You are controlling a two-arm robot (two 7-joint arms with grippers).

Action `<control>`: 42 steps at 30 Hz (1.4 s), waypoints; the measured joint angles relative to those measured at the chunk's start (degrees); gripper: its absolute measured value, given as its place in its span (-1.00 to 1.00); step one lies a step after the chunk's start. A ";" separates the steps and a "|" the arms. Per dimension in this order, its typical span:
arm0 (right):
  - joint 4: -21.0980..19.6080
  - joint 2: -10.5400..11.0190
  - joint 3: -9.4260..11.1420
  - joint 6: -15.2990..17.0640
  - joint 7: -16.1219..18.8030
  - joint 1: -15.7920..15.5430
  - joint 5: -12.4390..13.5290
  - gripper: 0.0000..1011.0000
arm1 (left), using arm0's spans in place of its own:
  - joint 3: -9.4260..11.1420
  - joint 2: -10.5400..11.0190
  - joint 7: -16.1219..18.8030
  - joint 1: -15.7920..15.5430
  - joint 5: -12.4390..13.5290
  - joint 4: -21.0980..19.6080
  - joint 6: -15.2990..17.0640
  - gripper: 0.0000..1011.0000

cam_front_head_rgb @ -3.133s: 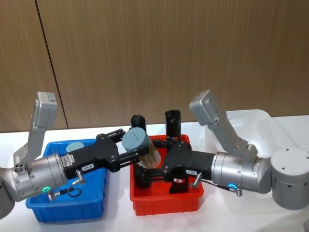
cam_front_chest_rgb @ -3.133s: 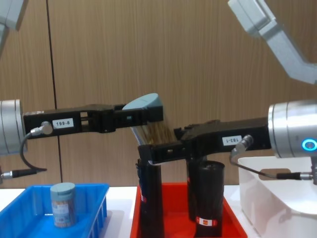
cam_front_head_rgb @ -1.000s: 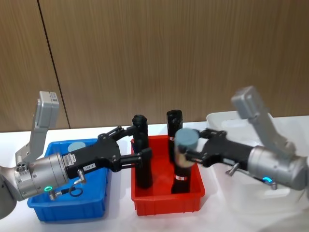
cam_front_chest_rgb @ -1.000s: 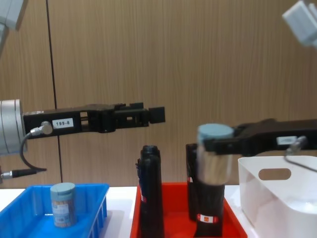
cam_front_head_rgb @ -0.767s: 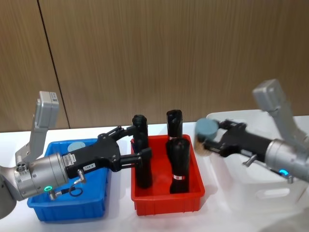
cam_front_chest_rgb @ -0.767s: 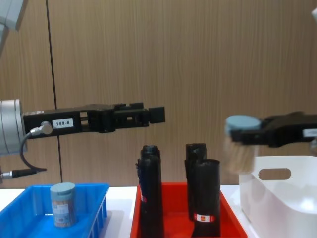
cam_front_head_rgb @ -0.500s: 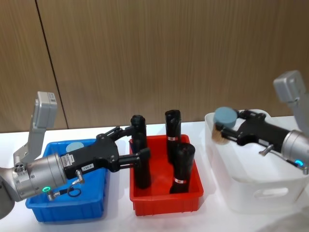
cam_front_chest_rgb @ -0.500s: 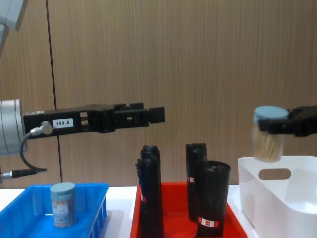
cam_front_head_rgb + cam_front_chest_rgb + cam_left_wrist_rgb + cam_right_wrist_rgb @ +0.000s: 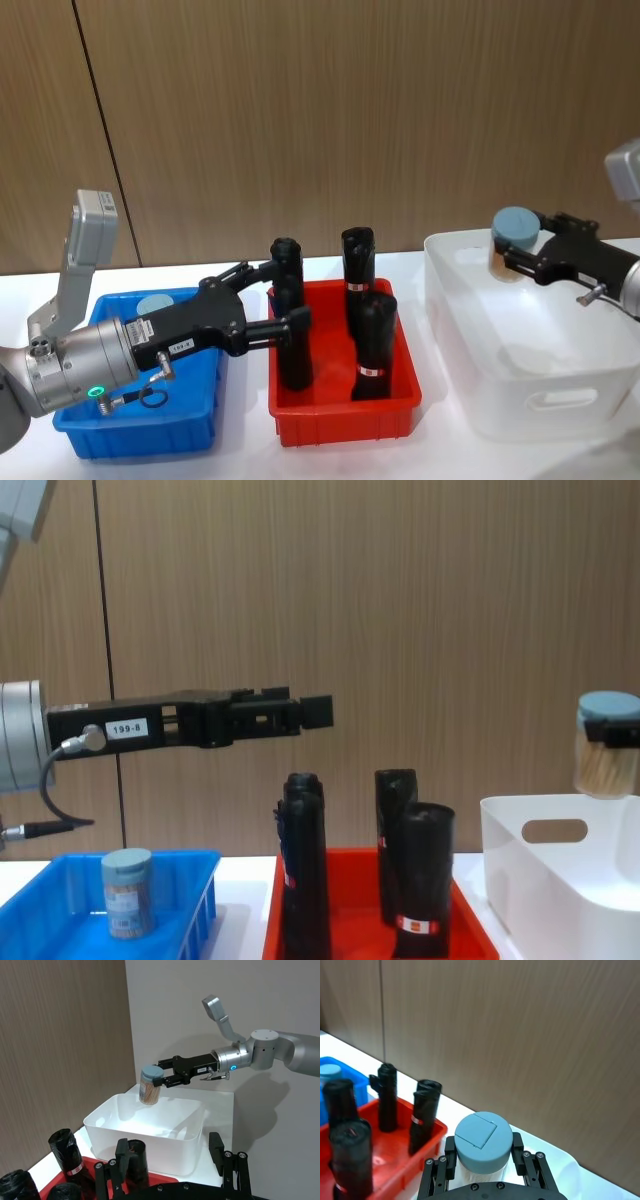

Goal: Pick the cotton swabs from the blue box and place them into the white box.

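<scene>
Grey-blue lid up, one jar of cotton swabs (image 9: 513,238) hangs upright in the right tool (image 9: 522,258), whose fingers are closed on its clear sides just under the lid. Both are above the white box (image 9: 540,400), which stands at the bench's (image 9: 20,290) right end. The jar seems to be over the box's rear part, though the head view alone leaves that unsure. The chest view shows what the head view cannot: the jar's base is clear above the rim.

A second jar (image 9: 128,892) stands upright in the blue box (image 9: 150,430) at the bench's left end.

The left tool (image 9: 285,293), fingers spread and empty, reaches out level over the red bin (image 9: 340,420) mid-bench. From the head it looks astride the black cylinders (image 9: 375,345). The chest view shows it above their tops.
</scene>
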 joint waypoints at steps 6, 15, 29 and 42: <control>3.34 -0.04 0.03 -0.52 -0.36 1.19 -1.01 0.37 | 0.00 0.00 0.00 0.00 0.00 0.00 0.00 0.99; 6.93 -0.49 -0.37 -1.02 -0.63 2.39 -1.73 0.89 | 0.00 0.00 0.00 0.00 0.00 0.00 0.00 0.99; 8.37 -0.79 -0.70 -1.42 -0.71 2.90 -1.74 0.98 | 0.00 0.00 0.00 0.01 0.00 0.00 0.00 0.99; 3.45 -1.59 -0.95 -2.48 -4.39 -1.34 -0.73 0.98 | 0.86 -0.35 6.11 1.39 2.32 -1.95 -0.43 0.99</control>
